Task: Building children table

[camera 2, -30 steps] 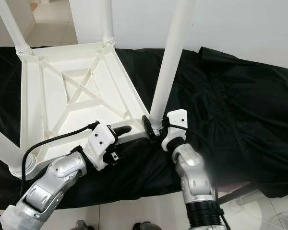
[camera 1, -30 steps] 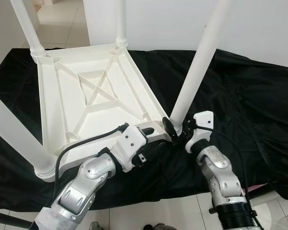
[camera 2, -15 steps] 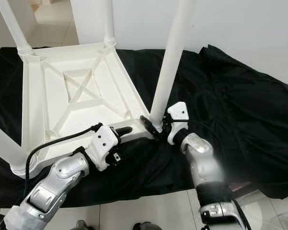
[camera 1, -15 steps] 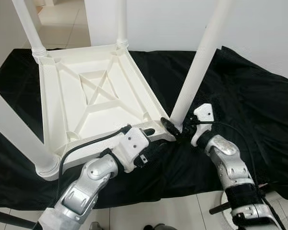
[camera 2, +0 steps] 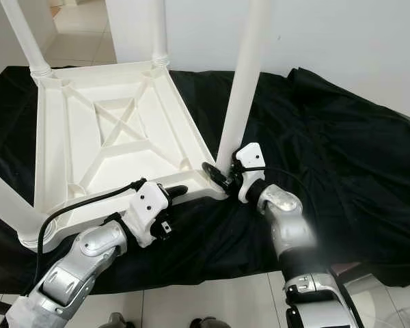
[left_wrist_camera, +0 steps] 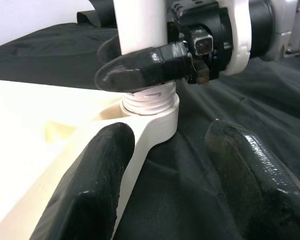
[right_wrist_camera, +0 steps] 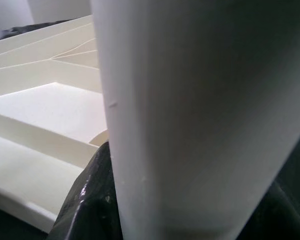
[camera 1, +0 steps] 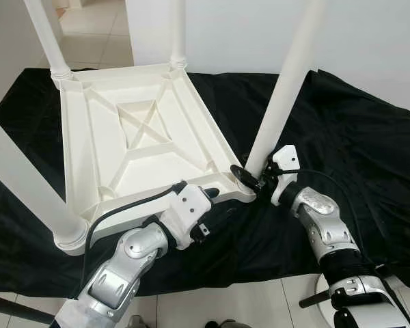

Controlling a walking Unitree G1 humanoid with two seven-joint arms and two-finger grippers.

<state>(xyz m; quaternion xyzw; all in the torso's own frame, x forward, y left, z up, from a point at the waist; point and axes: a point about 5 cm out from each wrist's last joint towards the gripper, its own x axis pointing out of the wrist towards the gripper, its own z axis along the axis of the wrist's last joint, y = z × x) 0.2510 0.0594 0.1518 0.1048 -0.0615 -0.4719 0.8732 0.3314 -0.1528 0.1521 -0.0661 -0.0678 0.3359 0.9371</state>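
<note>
A white plastic children's table [camera 1: 143, 143] lies upside down on a black cloth. Its near right leg [camera 1: 283, 82] stands tilted in the corner socket, threads showing at the base [left_wrist_camera: 150, 100]. My right gripper [camera 1: 249, 179] is shut on this leg just above the socket; one finger [right_wrist_camera: 90, 200] wraps the white tube [right_wrist_camera: 200, 110]. My left gripper [camera 1: 208, 195] sits at the table's near rim beside that corner, open, with one finger [left_wrist_camera: 95, 190] over the rim and the other over the cloth.
Three more legs stand at the far left [camera 1: 51, 41], far right [camera 1: 178, 31] and near left [camera 1: 20, 184] corners. The black cloth [camera 1: 355, 137] spreads to the right. A white wall [camera 1: 246, 34] rises behind, and tiled floor [camera 1: 246, 307] lies at my feet.
My right wrist has turned a little at the leg's base, staying on its right side, still shut on it. The left gripper stays at the rim. The camera shifted slightly.
</note>
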